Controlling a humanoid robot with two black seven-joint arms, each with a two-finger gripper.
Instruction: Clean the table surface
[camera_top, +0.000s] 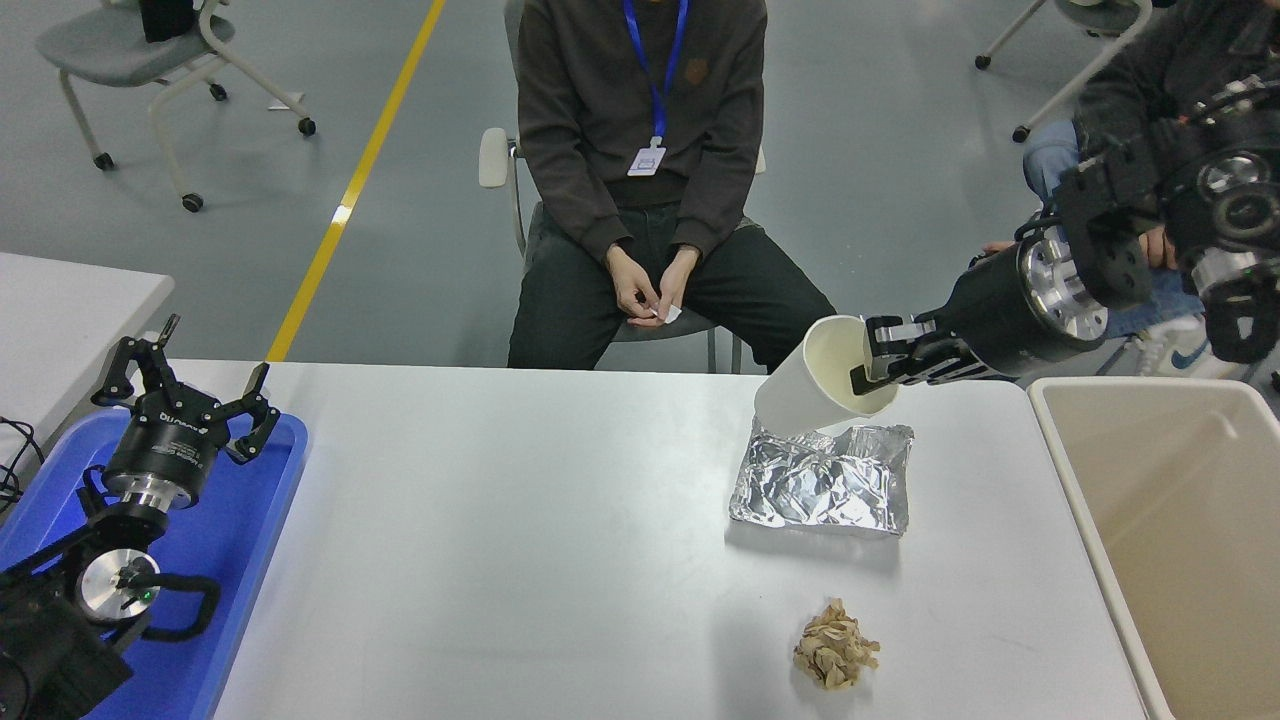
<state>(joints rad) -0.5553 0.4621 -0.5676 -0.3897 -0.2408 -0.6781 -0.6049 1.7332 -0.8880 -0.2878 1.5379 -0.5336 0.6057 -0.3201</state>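
— Scraps first: that crumpled tan paper wad (835, 657) sits nearest on the light grey-white tabletop (520, 560), crinkled silver foil sheet (822, 485) beyond.

— Right gripper (878, 362) pinches the tilted cream paper cup's (820, 385) rim above it. Thin hold; it could slip short of the beige bin (1170, 540). Left gripper (190, 390), jaws spread, is parked.

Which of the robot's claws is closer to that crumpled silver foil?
The right claw: it holds a white paper cup just above the foil's far edge. The left claw is parked over the blue tray, far left.

small white print on the left pincer (186, 385) is too blurred to read.
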